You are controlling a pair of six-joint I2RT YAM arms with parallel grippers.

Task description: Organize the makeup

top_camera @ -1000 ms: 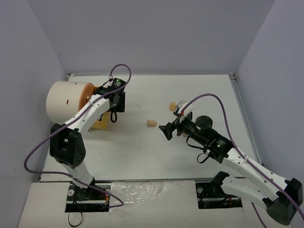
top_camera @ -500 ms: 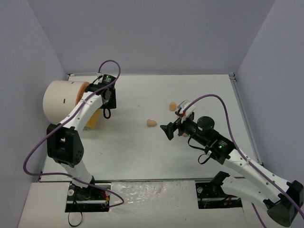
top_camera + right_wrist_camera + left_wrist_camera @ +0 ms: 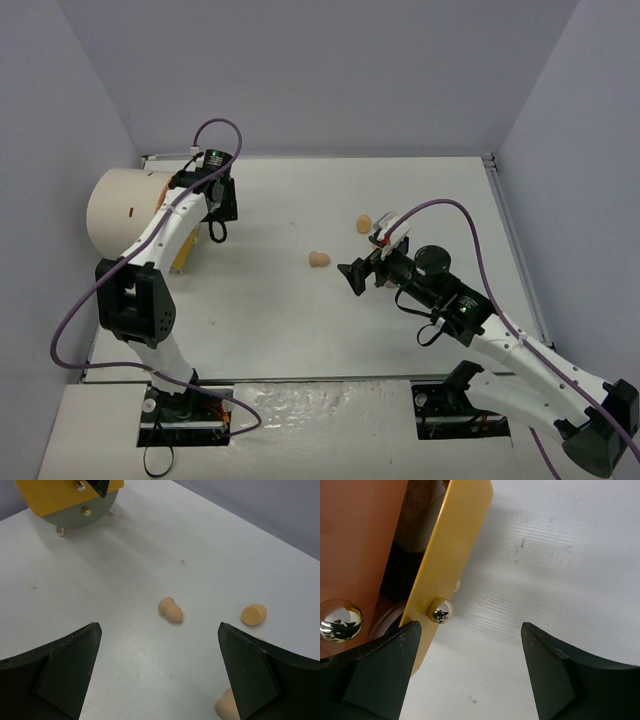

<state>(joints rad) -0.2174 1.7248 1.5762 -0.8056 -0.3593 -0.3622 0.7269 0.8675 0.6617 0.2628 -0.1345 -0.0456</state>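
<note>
Four peach sponges lie on the white table: one (image 3: 170,610) in the middle (image 3: 319,259), one (image 3: 253,614) further back (image 3: 364,223), a third (image 3: 227,705) beside my right finger, and a fourth mostly hidden behind it. My right gripper (image 3: 158,630) hangs open just short of the middle sponge (image 3: 350,275), holding nothing. My left gripper (image 3: 470,630) is open over bare table, its left finger (image 3: 385,670) beside the yellow drawer front (image 3: 455,540) and its gold knob (image 3: 440,610). In the top view the left gripper (image 3: 210,212) sits at the front of the cream cylinder (image 3: 120,205). Dark things show behind the drawer front, too hidden to name.
The cream cylinder's orange panel (image 3: 355,540) carries a second gold knob (image 3: 337,622). The yellow drawer front (image 3: 183,252) sticks out toward the near side. The right wrist view shows the cylinder (image 3: 70,500) far off. Lilac walls close in the table (image 3: 300,320) on three sides.
My left gripper has opened wider and moved back and left along the cylinder's front. The cylinder and yellow drawer front shifted left. The right arm has barely moved.
</note>
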